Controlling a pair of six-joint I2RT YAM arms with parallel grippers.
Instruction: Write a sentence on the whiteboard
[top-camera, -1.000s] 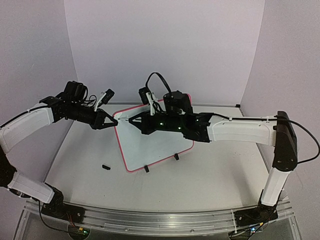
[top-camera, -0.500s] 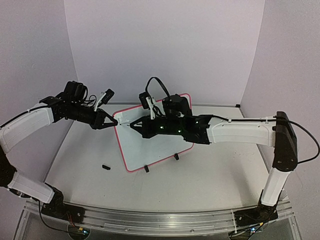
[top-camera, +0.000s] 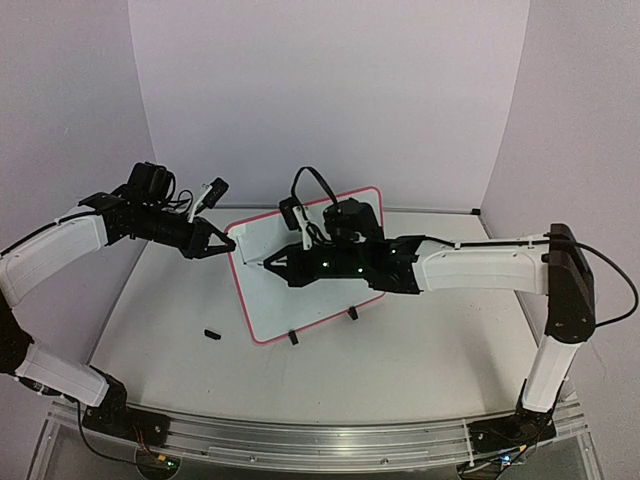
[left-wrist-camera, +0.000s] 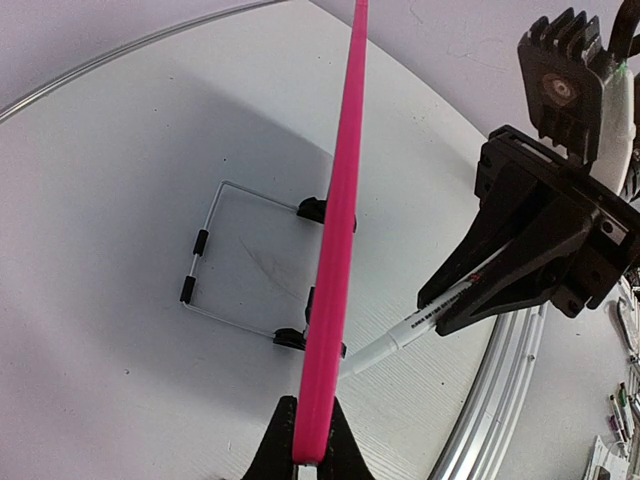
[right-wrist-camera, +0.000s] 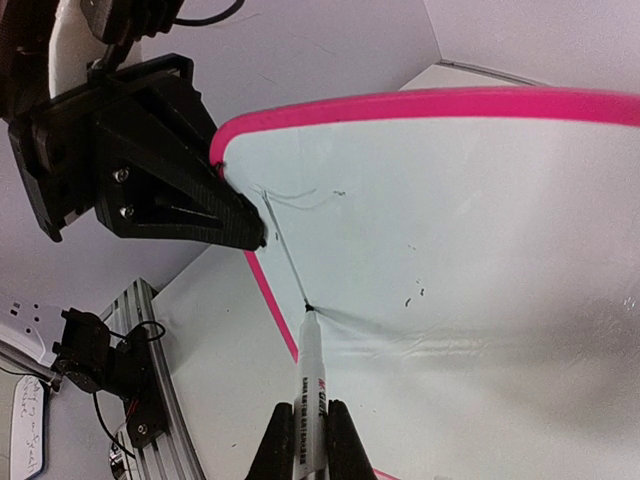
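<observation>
The top external camera looks down from high behind the near edge, taking in the whole table (top-camera: 420, 350). The left wrist camera sits close, sighting edge-on along the whiteboard (left-wrist-camera: 335, 230) toward the right gripper (left-wrist-camera: 432, 308). The right wrist camera, equally close, faces the board's front, the left gripper (right-wrist-camera: 254, 237) beyond. All share the board's left corner.

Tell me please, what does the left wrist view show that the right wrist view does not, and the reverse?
Only the left wrist view: the whiteboard edge-on, with its wire stand behind it and black clip feet. Only the right wrist view: the board's white face, with a thin drawn line ending at the marker tip. Both: the pink frame, the marker held in the right claw, and the left claw shut on the frame.
</observation>
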